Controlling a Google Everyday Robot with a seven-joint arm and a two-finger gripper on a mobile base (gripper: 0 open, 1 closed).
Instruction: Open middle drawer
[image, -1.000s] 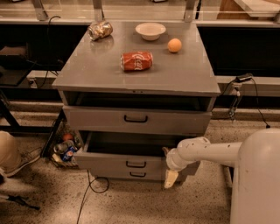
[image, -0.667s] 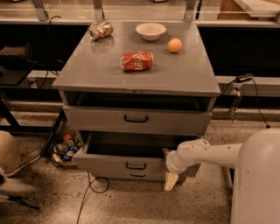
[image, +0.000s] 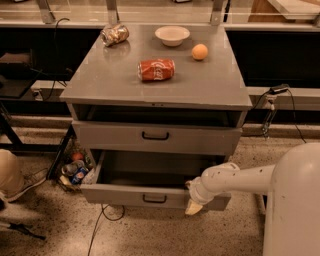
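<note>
The middle drawer (image: 125, 196) is a shallow grey drawer with a small black bar handle (image: 155, 198). It stands pulled well out of the grey cabinet (image: 200, 90), and its dark inside shows. The gripper (image: 194, 206) is on a white arm coming from the right. It is at the drawer's front panel, right of the handle, near the panel's lower edge. Above, the taller-fronted top drawer (image: 110, 136) with a larger black handle (image: 155, 135) is out a little. The lowest drawer is hidden under the middle one.
On the cabinet top lie a red soda can (image: 156, 69), a white bowl (image: 172, 35), an orange (image: 199, 51) and a crumpled silver can (image: 114, 34). Bottles (image: 75, 170) and cables lie on the floor at left. The robot's white body (image: 295, 205) fills the lower right.
The middle drawer has slid further out toward the camera and now covers the lower drawer's handle. The gripper has shifted slightly down and forward with it.
</note>
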